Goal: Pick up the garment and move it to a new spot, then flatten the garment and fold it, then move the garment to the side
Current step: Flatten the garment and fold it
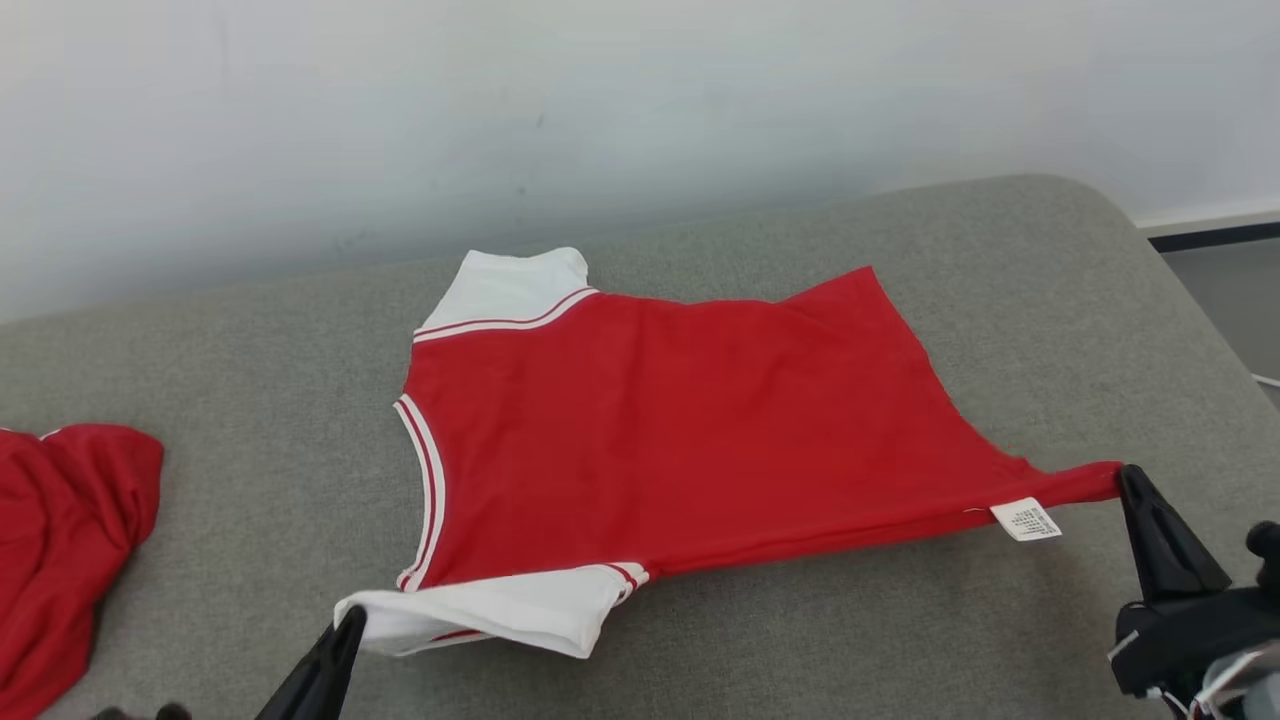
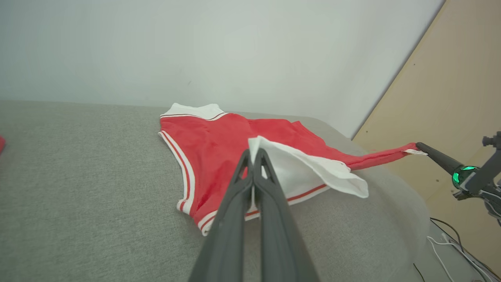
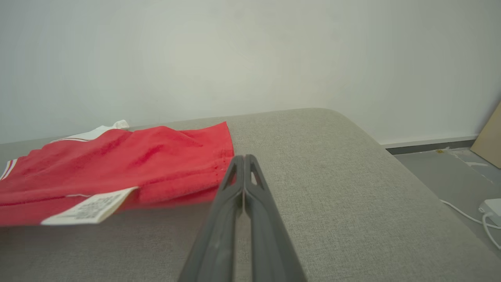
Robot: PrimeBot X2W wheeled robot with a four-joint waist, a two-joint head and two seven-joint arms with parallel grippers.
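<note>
We have the left tool (image 1: 352, 620) clamped shut on the shirt's (image 1: 650, 430) white sleeve (image 1: 500, 610), the right tool (image 1: 1128, 478) shut on its hem corner (image 1: 1090, 482). The shirt lies on the grey cushion (image 1: 250, 560), so we should pull apart evenly and low.

Bright, soft, even light, a faint shadow under the garment (image 3: 117, 164) just left of the right gripper (image 3: 243, 156) — the label (image 3: 92, 209) and fingers (image 3: 219, 243) blurred close to the lens.
</note>
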